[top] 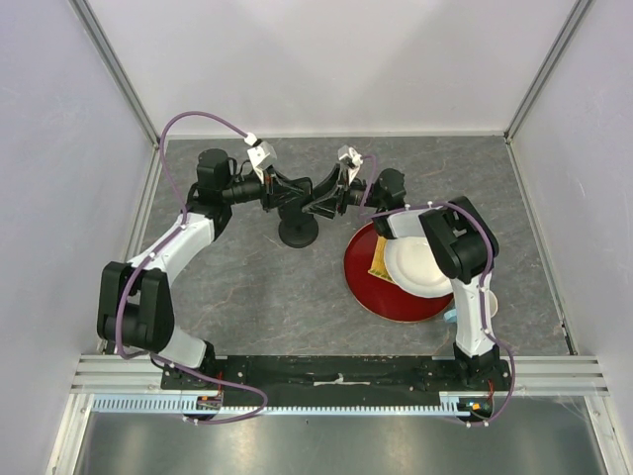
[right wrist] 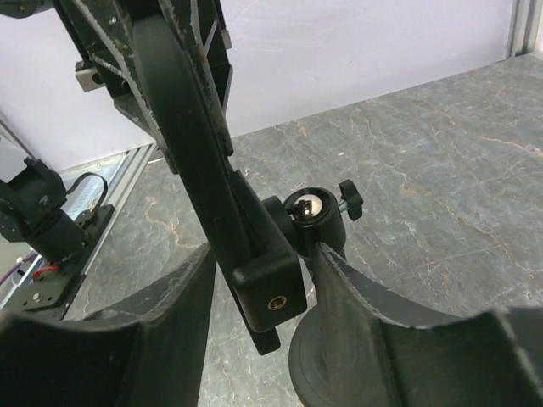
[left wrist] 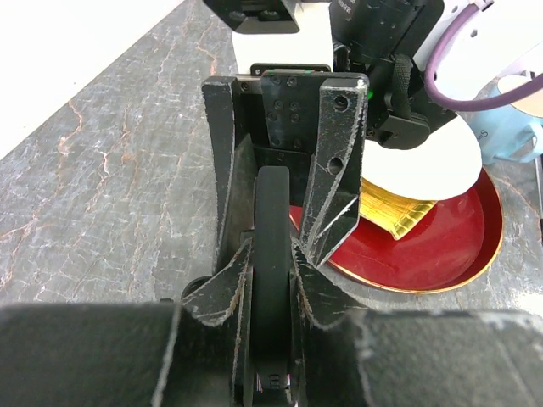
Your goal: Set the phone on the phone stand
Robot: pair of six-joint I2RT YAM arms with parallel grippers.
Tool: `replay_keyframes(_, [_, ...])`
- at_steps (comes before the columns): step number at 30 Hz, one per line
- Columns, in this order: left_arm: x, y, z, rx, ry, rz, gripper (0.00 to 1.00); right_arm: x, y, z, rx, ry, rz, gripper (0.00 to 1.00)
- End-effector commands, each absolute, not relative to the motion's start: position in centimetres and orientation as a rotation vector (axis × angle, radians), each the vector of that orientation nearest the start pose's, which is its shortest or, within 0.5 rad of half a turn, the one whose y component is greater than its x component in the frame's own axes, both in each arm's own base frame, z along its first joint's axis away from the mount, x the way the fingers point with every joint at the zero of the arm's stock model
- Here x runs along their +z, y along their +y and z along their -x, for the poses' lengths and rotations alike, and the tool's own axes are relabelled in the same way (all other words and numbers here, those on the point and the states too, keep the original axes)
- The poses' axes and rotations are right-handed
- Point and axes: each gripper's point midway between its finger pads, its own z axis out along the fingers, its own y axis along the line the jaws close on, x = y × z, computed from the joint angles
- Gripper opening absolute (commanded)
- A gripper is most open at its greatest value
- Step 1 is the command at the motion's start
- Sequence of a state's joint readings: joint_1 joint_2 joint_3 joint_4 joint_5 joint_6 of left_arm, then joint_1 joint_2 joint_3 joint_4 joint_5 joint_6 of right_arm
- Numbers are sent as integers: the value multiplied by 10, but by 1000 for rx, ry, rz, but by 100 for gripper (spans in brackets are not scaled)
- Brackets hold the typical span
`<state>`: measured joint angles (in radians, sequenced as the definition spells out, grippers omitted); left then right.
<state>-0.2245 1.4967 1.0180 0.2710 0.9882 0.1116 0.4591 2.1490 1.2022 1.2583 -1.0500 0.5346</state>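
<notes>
Left wrist view, nearest first: the left end effector (left wrist: 270,254) is pinched tight on the phone (left wrist: 271,199), which is seen edge-on above the grey worktop (left wrist: 110,186). Facing it, the right end effector (right wrist: 265,250) straddles the phone's other end where it meets the clamp head of the phone stand (right wrist: 310,210), its fingers about half open, and I cannot tell whether they press. Farther off, a white plate (left wrist: 441,161) lies on a red plate (left wrist: 450,246).
</notes>
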Motion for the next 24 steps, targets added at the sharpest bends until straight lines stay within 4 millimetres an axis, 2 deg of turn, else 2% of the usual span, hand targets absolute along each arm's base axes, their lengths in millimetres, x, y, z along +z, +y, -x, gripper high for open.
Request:
replay_keyframes(1, [273,-239,-366,-964,1340,-1030,2,192,374,-375,1460,1212,1000,51])
replay_keyframes(4, [270,-240,-369,-969,1344,-1027,2,193,378,-371,1468,1199,1011,33])
replay_keyframes(5, [269,-240,-369,-964,1343,-1027,2,193,378,-370,1472,1194,1013,19])
replay_keyframes(7, [267,-238,-376,-931,1351,-1006,2,194,380,-369,1480,1178,1005,0])
replay_keyframes(11, [264,-235,-387,-844,1347,-951,2,201,379,-388,1359,1187,854,0])
replay_keyframes(12, [257,-236,-391,-823,1362,-936,2,204,378,-391,1320,1208,812,0])
replay_keyframes(14, [253,-237,-396,-776,1354,-933,2,195,376,-402,1181,1260,775,0])
replay_keyframes(15, [248,-238,-399,-750,1367,-919,2,201,372,-409,1096,1289,687,0])
replay_keyframes(19, [244,-237,-404,-728,1359,-893,2,206,363,-411,981,1291,569,0])
replay_keyframes(24, [244,-242,-398,-789,1346,-924,3,203,369,-407,1022,1282,604,0])
